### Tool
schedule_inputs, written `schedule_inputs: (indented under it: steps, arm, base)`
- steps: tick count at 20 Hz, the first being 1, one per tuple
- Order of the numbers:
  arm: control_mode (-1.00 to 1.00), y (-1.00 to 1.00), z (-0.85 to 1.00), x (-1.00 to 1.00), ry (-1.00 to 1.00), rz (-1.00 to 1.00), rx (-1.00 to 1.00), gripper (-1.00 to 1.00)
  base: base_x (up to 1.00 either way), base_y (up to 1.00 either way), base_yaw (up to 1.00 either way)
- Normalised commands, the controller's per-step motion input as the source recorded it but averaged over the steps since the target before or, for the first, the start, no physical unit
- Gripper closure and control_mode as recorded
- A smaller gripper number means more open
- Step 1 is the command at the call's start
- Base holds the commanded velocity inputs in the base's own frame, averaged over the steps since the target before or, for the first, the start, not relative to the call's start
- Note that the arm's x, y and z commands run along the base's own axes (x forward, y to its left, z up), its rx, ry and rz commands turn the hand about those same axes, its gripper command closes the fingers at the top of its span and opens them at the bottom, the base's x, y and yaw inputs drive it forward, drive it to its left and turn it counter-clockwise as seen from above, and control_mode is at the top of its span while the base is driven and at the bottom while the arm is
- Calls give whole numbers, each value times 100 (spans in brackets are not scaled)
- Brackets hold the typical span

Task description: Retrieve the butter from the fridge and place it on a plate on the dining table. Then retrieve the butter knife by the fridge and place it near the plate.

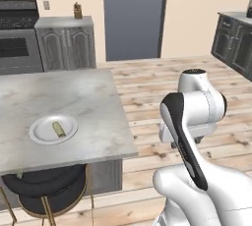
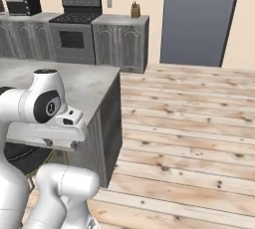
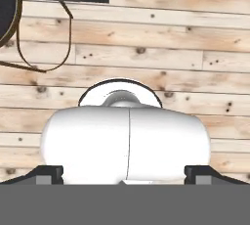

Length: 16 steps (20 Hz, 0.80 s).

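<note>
Butter (image 1: 58, 129) lies on the plate (image 1: 39, 134), a little right of its middle, and the plate sits on the dining table (image 1: 78, 97) near the table's front edge. Black-cushioned stools (image 1: 47, 183) with gold legs tuck under that edge. Beside the table, the gripper (image 3: 125, 174) points down at the plank floor (image 3: 195, 48), its fingertips (image 3: 49, 172) spread wide and holding nothing.

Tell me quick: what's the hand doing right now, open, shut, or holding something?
Hand: open and empty, fingertips spread wide apart, pointing down at the wooden floor.
</note>
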Motion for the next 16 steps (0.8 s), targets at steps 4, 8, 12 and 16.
schedule_inputs:
  steps: [4, 8, 12, 16]
  arm:
    - [100, 0, 0, 0, 0, 0, 0, -100]
    - [100, 0, 0, 0, 0, 0, 0, -100]
    - [100, 0, 0, 0, 0, 0, 0, -100]
    - [100, 0, 0, 0, 0, 0, 0, -100]
  base:
    - [6, -100, -3]
    - [19, -100, -16]
    - [25, -100, -30]
    - [67, -56, -2]
